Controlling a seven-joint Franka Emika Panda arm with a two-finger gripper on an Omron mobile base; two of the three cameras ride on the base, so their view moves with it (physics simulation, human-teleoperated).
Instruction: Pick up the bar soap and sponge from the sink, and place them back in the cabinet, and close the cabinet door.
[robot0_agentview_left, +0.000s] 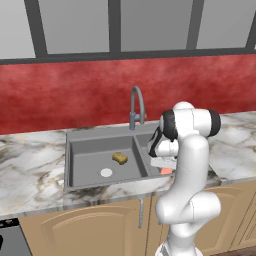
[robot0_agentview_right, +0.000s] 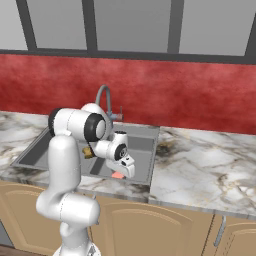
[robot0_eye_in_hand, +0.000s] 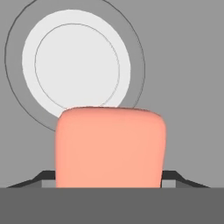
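The end effector (robot0_eye_in_hand: 109, 177) reached into the sink's (robot0_agentview_left: 75, 150) right basin, its fingertips (robot0_eye_in_hand: 41, 177) clenched on the soap (robot0_eye_in_hand: 110, 146); the sponge (robot0_agentview_left: 119, 158) lay in the left basin.

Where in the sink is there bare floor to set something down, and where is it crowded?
Free: the sink's left basin floor around the sponge and its drain. Crowded: the right basin, where the gripper straddles the bar soap beside the other drain.
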